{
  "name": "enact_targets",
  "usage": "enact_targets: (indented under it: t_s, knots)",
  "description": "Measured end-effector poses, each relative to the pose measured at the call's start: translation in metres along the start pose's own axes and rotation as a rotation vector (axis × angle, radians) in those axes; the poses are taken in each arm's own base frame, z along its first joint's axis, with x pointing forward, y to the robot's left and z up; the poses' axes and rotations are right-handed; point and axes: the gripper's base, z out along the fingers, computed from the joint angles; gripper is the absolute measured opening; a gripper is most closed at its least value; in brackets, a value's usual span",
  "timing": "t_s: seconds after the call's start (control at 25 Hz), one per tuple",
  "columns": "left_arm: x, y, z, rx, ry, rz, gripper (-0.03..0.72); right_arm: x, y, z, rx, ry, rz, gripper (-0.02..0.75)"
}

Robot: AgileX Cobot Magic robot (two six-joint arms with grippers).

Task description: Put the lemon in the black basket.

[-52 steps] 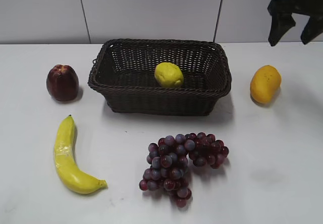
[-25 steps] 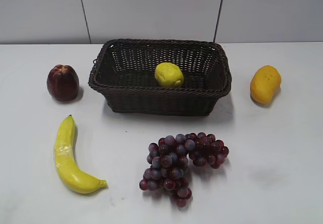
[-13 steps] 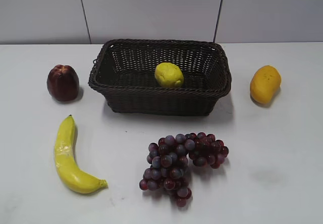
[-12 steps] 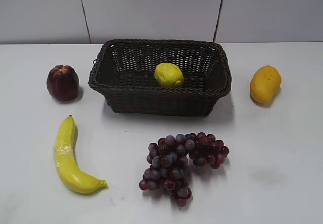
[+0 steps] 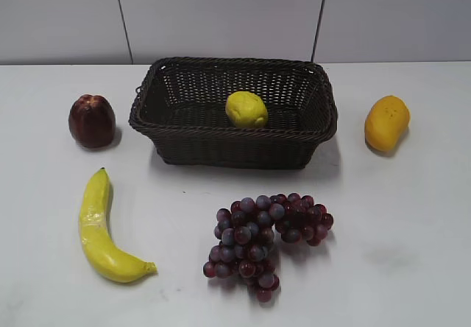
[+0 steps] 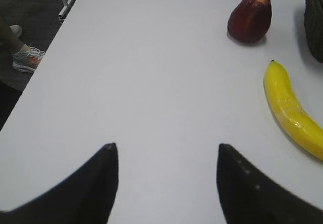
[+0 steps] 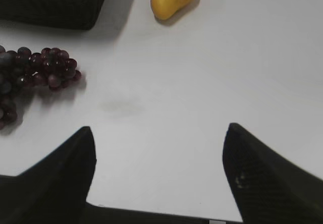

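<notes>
The lemon (image 5: 246, 110) lies inside the black basket (image 5: 234, 147) at the back middle of the white table, near the basket's centre. Neither arm shows in the exterior view. In the left wrist view my left gripper (image 6: 164, 148) is open and empty above bare table, far left of the basket, whose corner (image 6: 315, 22) shows at the right edge. In the right wrist view my right gripper (image 7: 159, 130) is open and empty near the table's front edge; the basket (image 7: 55, 4) is at the upper left there.
A dark red fruit (image 5: 91, 121) sits left of the basket, a banana (image 5: 99, 227) at front left, purple grapes (image 5: 265, 235) at front centre, an orange-yellow mango-like fruit (image 5: 386, 122) at right. A person's shoe (image 6: 28, 57) is on the floor beyond the table's left edge.
The right arm, seen at the upper right about two seconds ago, has left the exterior view. The lemon and the other fruit have not moved.
</notes>
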Motion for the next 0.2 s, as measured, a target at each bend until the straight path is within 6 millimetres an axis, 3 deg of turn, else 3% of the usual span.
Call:
enact_targets:
  t_s: [0.2]
  knots:
    - [0.0000,0.0000,0.0000,0.000,0.000,0.000,0.456,0.0060,0.0008,-0.0101,-0.003,-0.072,-0.008,0.592]
